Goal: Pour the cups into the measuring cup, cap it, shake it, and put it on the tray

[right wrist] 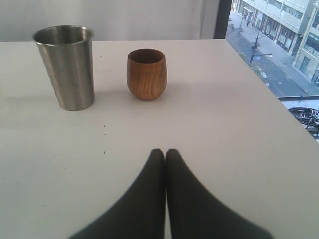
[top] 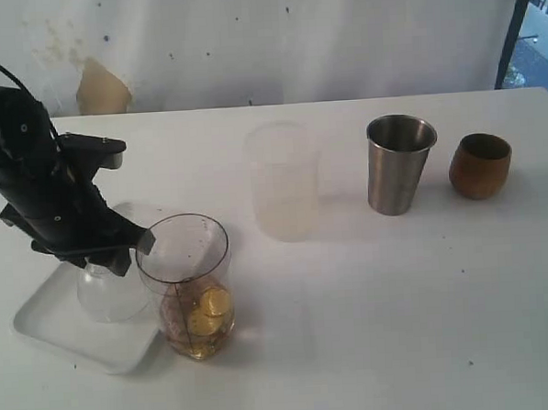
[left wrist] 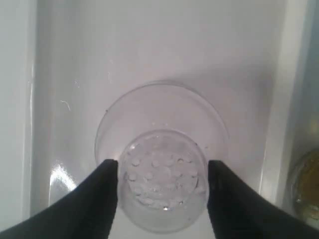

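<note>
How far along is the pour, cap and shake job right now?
Pouring looks done: the measuring cup holds yellowish contents, and the steel tumbler and brown cup stand upright aside. In hand: the left gripper straddles the clear cap on the tray. Left: capping, shaking, setting it on the tray.

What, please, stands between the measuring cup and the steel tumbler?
A frosted cup stands upright on the table between the measuring cup and the tumbler. Only the exterior view shows it.
</note>
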Controlling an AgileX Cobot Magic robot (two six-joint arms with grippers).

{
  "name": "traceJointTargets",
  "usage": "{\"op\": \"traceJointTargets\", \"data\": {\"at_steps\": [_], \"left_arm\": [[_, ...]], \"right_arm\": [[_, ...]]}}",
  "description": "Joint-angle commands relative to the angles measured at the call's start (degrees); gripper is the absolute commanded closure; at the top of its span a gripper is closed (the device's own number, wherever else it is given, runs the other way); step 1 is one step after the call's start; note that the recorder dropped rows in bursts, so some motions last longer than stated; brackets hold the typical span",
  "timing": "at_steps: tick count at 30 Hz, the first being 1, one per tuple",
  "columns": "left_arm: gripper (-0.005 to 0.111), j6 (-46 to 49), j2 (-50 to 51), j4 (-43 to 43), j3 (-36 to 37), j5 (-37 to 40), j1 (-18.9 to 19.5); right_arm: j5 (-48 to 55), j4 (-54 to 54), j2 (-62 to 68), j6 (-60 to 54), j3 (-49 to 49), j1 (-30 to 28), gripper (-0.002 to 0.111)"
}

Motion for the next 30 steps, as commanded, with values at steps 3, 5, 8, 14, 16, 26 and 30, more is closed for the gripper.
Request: {"op": "traceJointTargets", "data": {"at_steps": [3, 5, 8, 14, 16, 26, 30], "left_arm": [[0.107, -1.1, -0.2, 2.8, -1.2, 2.2, -0.1], [0.107, -1.1, -0.6, 2.8, -2.0, 2.6, -0.1], [0.107, -1.1, -2.1, 2.9, -4.6, 4.4, -0.1], [0.107, -0.9, -5.6, 6.5, -10.8, 13.0, -0.1], [0.107, -0.6, -6.6, 6.6, -13.3, 16.1, -0.1], [0.107, 11.4, -16.8, -8.1, -23.5, 26.3, -3.4], [0.107, 11.3, -17.6, -8.1, -19.6, 26.3, -9.6]], "right_arm": [[-0.4, -0.1, -0.3, 0.2, 0.0, -0.6, 0.108], [-0.4, -0.1, -0.3, 0.2, 0.0, -0.6, 0.108], [-0.4, -0.1, -0.3, 0.2, 0.0, -0.6, 0.108], [-0.4, -0.1, -0.3, 0.2, 0.0, -0.6, 0.108], [-0.4, -0.1, -0.3, 0.2, 0.0, -0.6, 0.108], [-0.4, -0.1, -0.3, 1.7, 0.0, -0.6, 0.108], [-0.4, -0.1, -0.3, 2.0, 0.0, -0.6, 0.108]]}}
